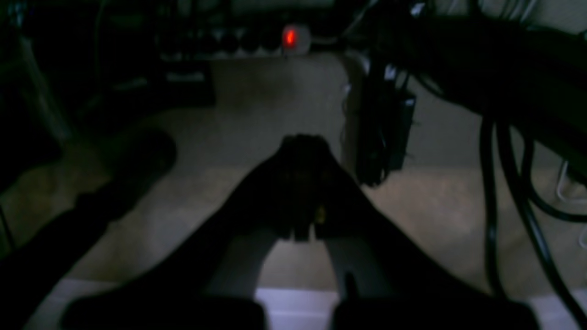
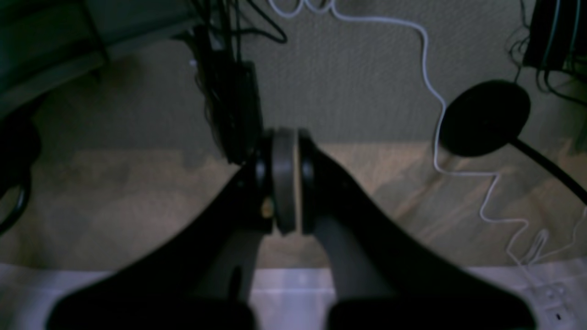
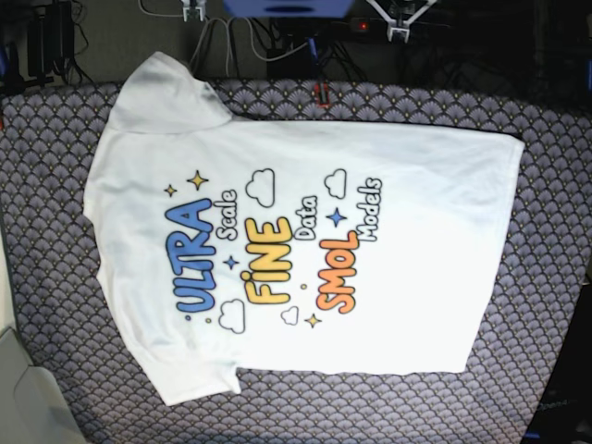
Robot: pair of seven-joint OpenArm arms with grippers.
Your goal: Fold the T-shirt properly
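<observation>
While both arms hang below the bench, the left pincer (image 1: 302,183) and right pincer (image 2: 284,181) clenched on nothing, the T-shirt (image 3: 296,240) lies spread flat, print up, on the patterned bench (image 3: 546,277), seemingly awaiting its first fold.

You have one T-shirt (image 3: 305,240) on one patterned counter (image 3: 555,277), two hands, left hand (image 1: 300,183) and right hand (image 2: 284,181), and one white cable (image 2: 435,114).
</observation>
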